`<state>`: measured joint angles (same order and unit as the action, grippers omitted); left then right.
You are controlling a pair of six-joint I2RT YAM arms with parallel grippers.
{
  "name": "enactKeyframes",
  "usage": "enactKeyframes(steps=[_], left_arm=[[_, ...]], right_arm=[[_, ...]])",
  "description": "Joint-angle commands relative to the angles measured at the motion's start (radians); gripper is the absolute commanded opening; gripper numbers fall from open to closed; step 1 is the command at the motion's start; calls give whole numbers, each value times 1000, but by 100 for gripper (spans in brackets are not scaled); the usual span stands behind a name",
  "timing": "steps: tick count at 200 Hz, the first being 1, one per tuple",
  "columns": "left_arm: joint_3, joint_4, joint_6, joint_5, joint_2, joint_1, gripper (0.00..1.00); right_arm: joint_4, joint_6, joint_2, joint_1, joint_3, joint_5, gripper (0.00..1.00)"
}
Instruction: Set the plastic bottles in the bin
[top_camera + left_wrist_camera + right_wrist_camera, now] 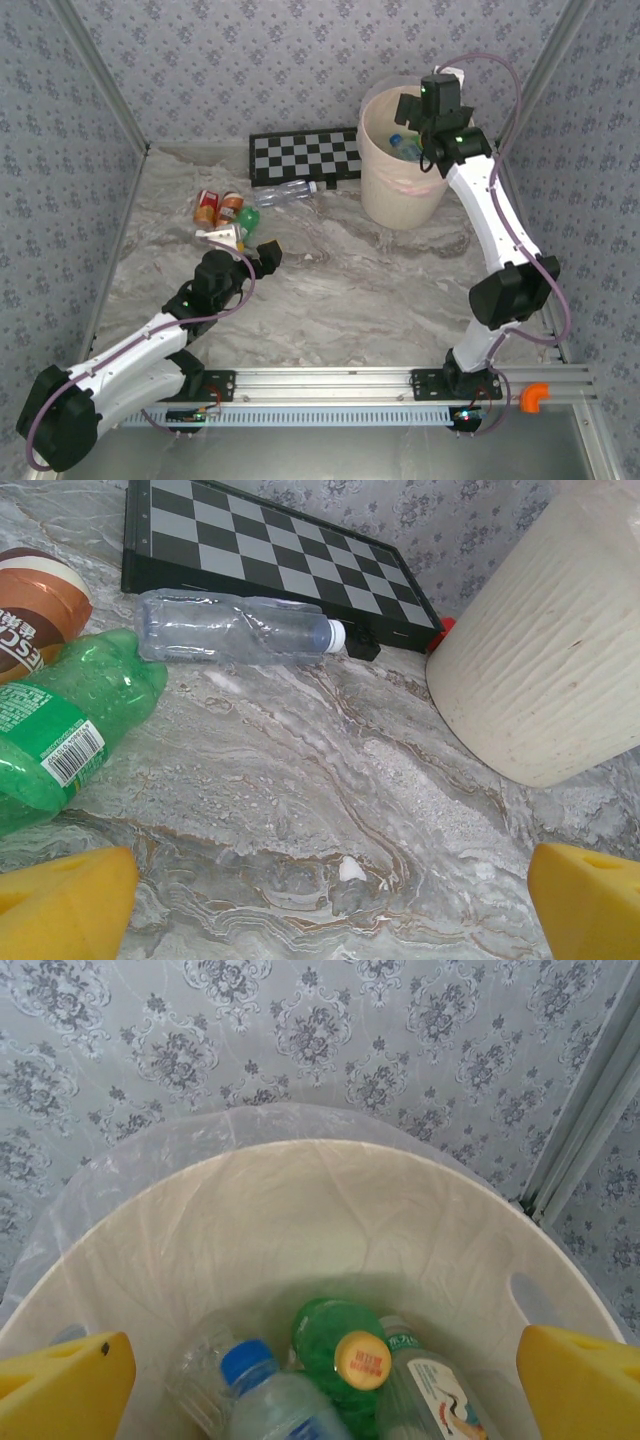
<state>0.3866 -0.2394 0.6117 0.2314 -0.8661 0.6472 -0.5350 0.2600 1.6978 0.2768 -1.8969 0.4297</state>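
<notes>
Bottles [243,224] left of the bin [395,205] could roll away if the left gripper [320,900], jaws apart like the right gripper [325,1375] over the bin, nudges them sideways.

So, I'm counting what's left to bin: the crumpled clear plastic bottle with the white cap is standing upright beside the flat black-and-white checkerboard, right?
Not upright. The crumpled clear plastic bottle with the white cap lies on its side beside the flat black-and-white checkerboard; the left wrist view shows it.

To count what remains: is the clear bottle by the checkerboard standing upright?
No, the clear bottle lies on its side beside the checkerboard.
</notes>
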Motion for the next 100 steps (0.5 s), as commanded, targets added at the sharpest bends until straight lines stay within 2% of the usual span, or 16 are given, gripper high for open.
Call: enactKeyframes(steps=[1,100], left_arm=[[19,-33,-11,-4,-5,-2,100],[33,-26,-42,26,-57,-2,100]], right_arm=[[27,-23,-110,31,42,3,100],[151,-65,-408,267,448,-5,100]])
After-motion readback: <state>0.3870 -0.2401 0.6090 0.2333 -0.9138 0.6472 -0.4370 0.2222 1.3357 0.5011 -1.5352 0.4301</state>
